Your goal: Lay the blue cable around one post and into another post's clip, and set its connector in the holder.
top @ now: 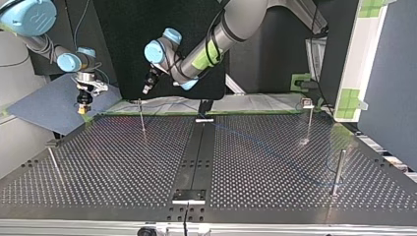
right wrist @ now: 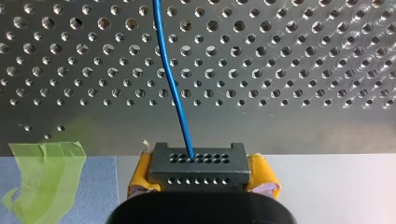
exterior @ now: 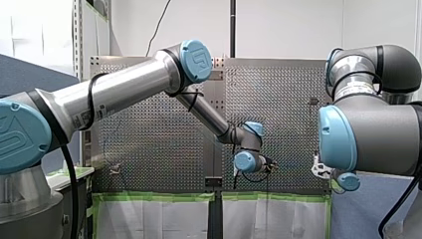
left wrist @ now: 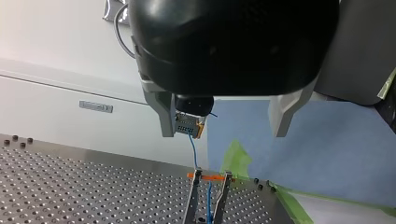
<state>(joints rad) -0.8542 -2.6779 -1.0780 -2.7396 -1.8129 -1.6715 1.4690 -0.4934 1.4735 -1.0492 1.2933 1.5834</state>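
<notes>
The black connector [right wrist: 198, 163] sits between the yellow pads [right wrist: 265, 179] of my right gripper [right wrist: 201, 177], which is shut on it. The blue cable [right wrist: 173, 84] runs from the connector out over the perforated table [right wrist: 289, 70]. In the top view my right gripper [top: 81, 108] hangs above the table's far left corner. My left gripper [left wrist: 224, 133] is open with nothing between its metal fingers [left wrist: 166, 119]. It hovers over the table's far edge [top: 146, 90]. Ahead of it the connector [left wrist: 189, 123] hangs, its cable dropping into an orange-topped clip post [left wrist: 208, 186].
Thin metal posts stand on the table at the far left [top: 142, 117], far right [top: 309, 120], near right [top: 338, 172] and near left [top: 53, 161]. A faint blue cable line [top: 265, 146] crosses the right half. A small bracket [top: 189, 195] sits at the near middle. Green tape [right wrist: 44, 168] marks the edge.
</notes>
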